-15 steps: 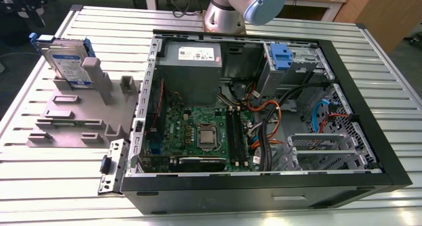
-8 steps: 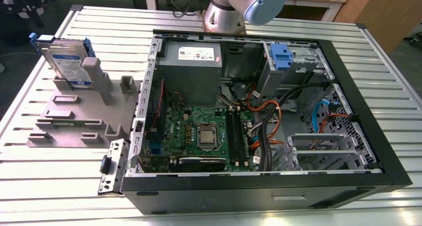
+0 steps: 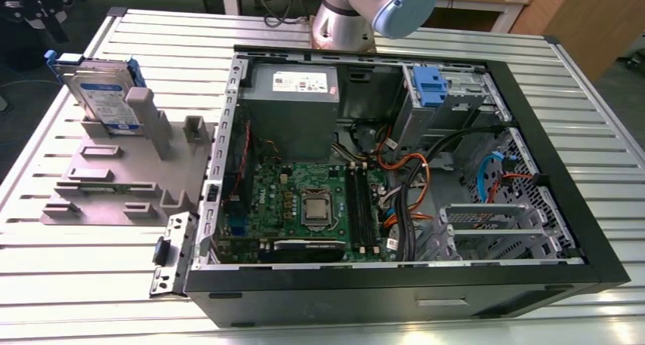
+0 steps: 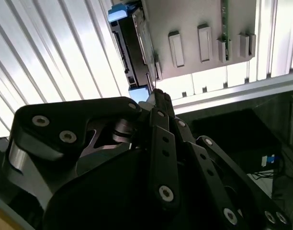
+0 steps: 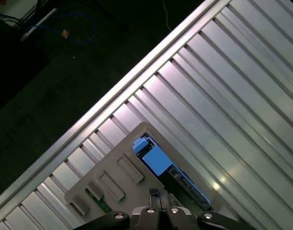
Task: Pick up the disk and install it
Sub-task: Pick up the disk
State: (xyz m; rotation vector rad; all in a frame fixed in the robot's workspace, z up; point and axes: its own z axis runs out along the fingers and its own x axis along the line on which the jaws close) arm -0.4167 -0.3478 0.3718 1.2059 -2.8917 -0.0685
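Exterior view high, angled over table (image 3: 564,81), both wrist views downward, sharing disk (image 4: 132,48) (image 5: 158,160)

One disk (image 3: 104,97); one grey holder (image 3: 111,183); one open computer case (image 3: 393,288); one power supply (image 3: 292,111); one slatted table (image 3: 81,284).

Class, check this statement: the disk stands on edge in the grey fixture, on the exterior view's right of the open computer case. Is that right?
Not quite. The disk does stand on edge in the grey fixture, but on the exterior view's left of the open computer case, not its right; the exterior view shows this.
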